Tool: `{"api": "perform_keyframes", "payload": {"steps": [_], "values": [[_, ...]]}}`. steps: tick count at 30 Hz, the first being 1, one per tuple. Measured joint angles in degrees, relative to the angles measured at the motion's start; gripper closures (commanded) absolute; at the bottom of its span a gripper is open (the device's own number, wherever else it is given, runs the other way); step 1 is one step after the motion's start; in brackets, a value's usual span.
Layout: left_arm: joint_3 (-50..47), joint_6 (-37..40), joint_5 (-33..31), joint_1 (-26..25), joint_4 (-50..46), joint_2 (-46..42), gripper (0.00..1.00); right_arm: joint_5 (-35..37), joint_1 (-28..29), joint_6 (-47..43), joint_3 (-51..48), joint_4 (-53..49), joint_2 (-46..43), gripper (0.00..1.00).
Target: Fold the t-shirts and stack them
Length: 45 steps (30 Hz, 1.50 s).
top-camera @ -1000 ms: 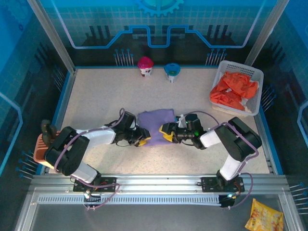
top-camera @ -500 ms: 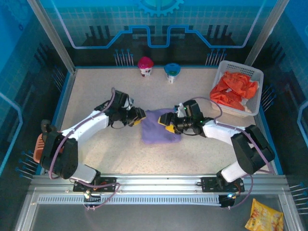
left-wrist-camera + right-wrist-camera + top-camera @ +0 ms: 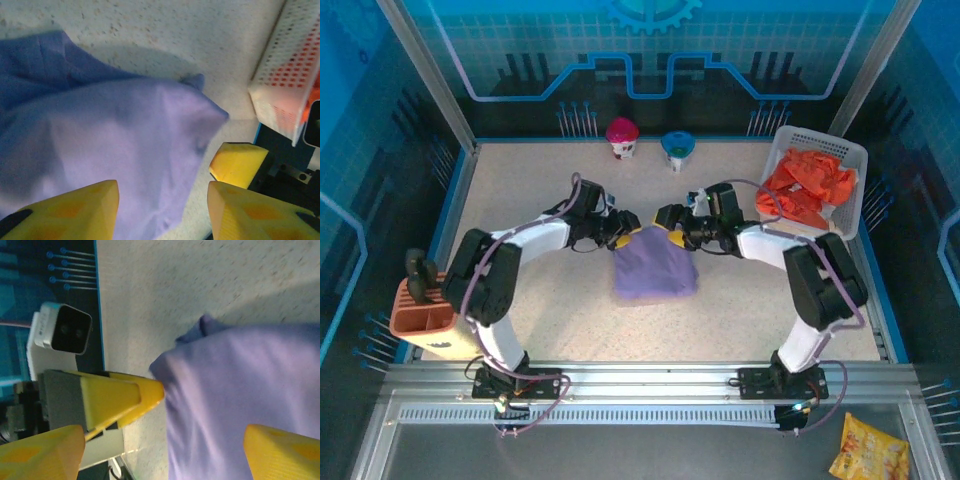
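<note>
Currently the lavender t-shirt (image 3: 655, 268) lies at mid-table (image 3: 520, 180) as a compact, roughly square fold, its far edge between the two arms. The left gripper (image 3: 623, 233) sits at the far-left corner of the fold and the right gripper (image 3: 670, 221) at the far-right corner, tips nearly facing each other. In both wrist views the yellow fingers (image 3: 75, 205) stand apart with no cloth pinched between them; the shirt lies beyond and below them. Treat both tools as open and empty.

Judge the step in hand as the close of the lavender fold: the garment looks finished and laid down. The orange-red t-shirts (image 3: 808, 183) lie crumpled in the white basket (image 3: 825, 142) at the far right, not yet folded.

For the next move, lift both grippers clear of the fold without catching its raised corner. Then send the right arm, which is nearer, to the basket and take one orange-red shirt only. Check that the others do not trail out with it.
</note>
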Motion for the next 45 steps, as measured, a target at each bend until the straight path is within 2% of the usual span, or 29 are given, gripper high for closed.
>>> {"api": "perform_keyframes", "payload": {"steps": [4, 7, 12, 16, 20, 24, 28, 31, 39, 45], "values": [[1.75, -0.90, 0.61, 1.05, 3.67, 5.92, 0.50, -1.66, -1.77, 1.95, 1.49, 5.57, 7.63, 0.17], [2.25, -0.92, 1.01, 2.95, 5.33, 7.89, 0.50, -2.80, -2.45, 3.19, 1.49, 8.39, 10.23, 0.17], [5.35, 0.09, 1.97, 6.43, 6.19, 10.93, 0.51, -3.72, -2.89, 4.26, 1.46, 12.11, 10.40, 0.16], [7.48, 2.29, 2.93, 8.44, 5.05, 10.97, 0.47, -4.81, -2.97, 5.11, 1.46, 14.03, 10.40, 0.16], [8.39, 6.05, 2.93, 8.96, -0.70, 7.41, 0.43, -5.92, -2.99, 5.11, 1.46, 13.66, 9.25, 0.15], [7.34, 9.57, 2.84, 8.66, -6.54, 0.63, 0.40, -6.64, -2.99, 3.74, 1.46, 10.19, 4.20, 0.11], [0.42, 11.56, 1.55, 7.32, -9.22, -7.39, 0.37, -6.99, -3.08, 0.09, 1.64, 3.74, -2.10, 0.07], [-5.35, 11.65, 0.48, 5.42, -10.12, -10.14, 0.37, -6.82, -3.52, -2.91, 1.66, -1.73, -5.84, 0.06], [-12.02, 11.43, -3.39, -0.92, -10.78, -9.68, 0.38, -6.84, -5.62, -7.93, 0.15, -10.78, -11.10, 0.06], [-11.19, 10.99, -5.27, -1.60, -9.18, -5.14, 0.42, -7.06, -6.84, -9.53, -3.56, -13.86, -14.21, 0.06]]}}
